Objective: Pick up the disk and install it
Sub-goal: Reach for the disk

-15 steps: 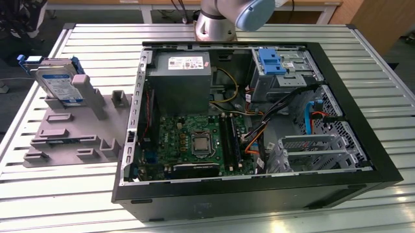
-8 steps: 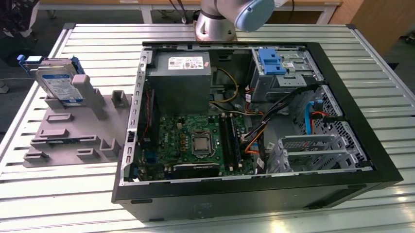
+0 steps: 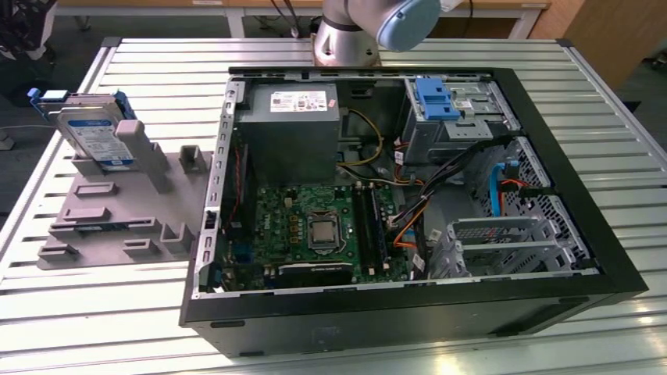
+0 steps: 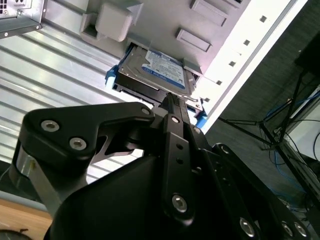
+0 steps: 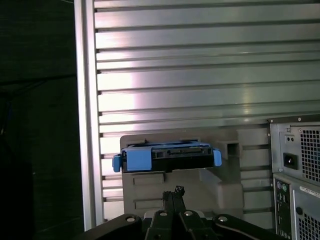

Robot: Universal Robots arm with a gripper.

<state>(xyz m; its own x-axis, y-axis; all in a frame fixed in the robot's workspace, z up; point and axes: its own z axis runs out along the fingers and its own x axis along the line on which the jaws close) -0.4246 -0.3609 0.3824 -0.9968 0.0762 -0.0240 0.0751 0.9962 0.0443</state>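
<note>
A: Where is the disk, the flat silver-grey hard drive in its bright blue plastic carrier?

B: On edge in the grey moulded fixture block on the slatted metal table, to the exterior view's left of the open black computer case.

A: And the black gripper?

B: In both wrist views its fingers are pressed together, gripping nothing, apart from the disk.

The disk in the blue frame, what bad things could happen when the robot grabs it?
The disk stands on edge in the grey fixture, so an off-centre grip might tip or jam it. The gripper looks shut, apart from it; pushing in like that could bump it. Loose cables in the open computer case might snag it.
</note>
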